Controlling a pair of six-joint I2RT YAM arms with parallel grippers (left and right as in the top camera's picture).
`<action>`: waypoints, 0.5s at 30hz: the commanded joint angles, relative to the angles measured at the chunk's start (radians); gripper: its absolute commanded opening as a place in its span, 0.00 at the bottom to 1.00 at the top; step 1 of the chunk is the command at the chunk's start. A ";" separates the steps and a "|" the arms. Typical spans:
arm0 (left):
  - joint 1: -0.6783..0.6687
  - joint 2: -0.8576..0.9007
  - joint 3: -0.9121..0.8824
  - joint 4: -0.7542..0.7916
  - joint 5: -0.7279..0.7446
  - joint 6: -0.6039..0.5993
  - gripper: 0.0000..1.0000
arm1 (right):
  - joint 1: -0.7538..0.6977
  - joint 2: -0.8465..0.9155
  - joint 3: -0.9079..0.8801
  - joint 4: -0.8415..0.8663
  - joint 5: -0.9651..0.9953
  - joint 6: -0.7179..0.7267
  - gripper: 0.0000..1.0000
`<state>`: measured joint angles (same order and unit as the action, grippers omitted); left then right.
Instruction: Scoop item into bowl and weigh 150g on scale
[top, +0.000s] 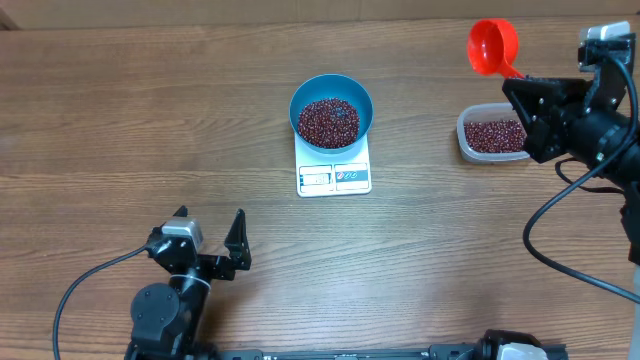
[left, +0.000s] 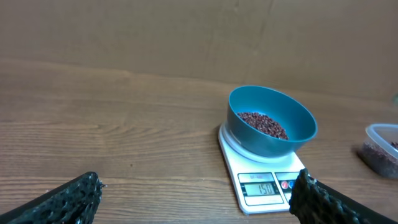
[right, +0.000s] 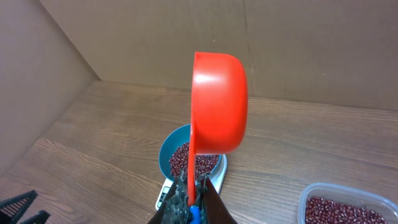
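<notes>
The blue bowl (top: 332, 110) stands on the white scale (top: 334, 177) at mid-table and holds a heap of dark red-brown beans (top: 328, 122). In the left wrist view the bowl (left: 272, 121) sits on the scale (left: 261, 186), whose display reads 150. My right gripper (top: 515, 85) is at the far right, shut on the handle of a red scoop (top: 493, 46). The scoop (right: 217, 102) is raised, tipped on its side and looks empty. My left gripper (top: 210, 215) is open near the front edge, well short of the scale, with nothing between its fingers (left: 81, 193).
A clear plastic tub (top: 490, 135) with more beans sits on the table right of the scale, just under the right arm. Brown cardboard walls close off the back and left side. A black cable hangs in a loop from the right arm.
</notes>
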<state>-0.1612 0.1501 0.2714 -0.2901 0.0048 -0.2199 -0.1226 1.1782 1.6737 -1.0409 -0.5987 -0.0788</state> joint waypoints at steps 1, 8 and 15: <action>0.004 -0.011 -0.048 0.053 -0.038 -0.043 1.00 | 0.004 -0.002 0.021 0.005 -0.009 -0.008 0.04; 0.004 -0.011 -0.131 0.151 -0.034 -0.050 1.00 | 0.004 -0.002 0.021 0.002 -0.009 -0.008 0.04; 0.004 -0.011 -0.199 0.197 -0.023 -0.050 1.00 | 0.004 -0.002 0.021 -0.003 -0.009 -0.008 0.04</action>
<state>-0.1612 0.1501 0.1013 -0.1013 -0.0158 -0.2573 -0.1226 1.1782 1.6737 -1.0443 -0.5991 -0.0792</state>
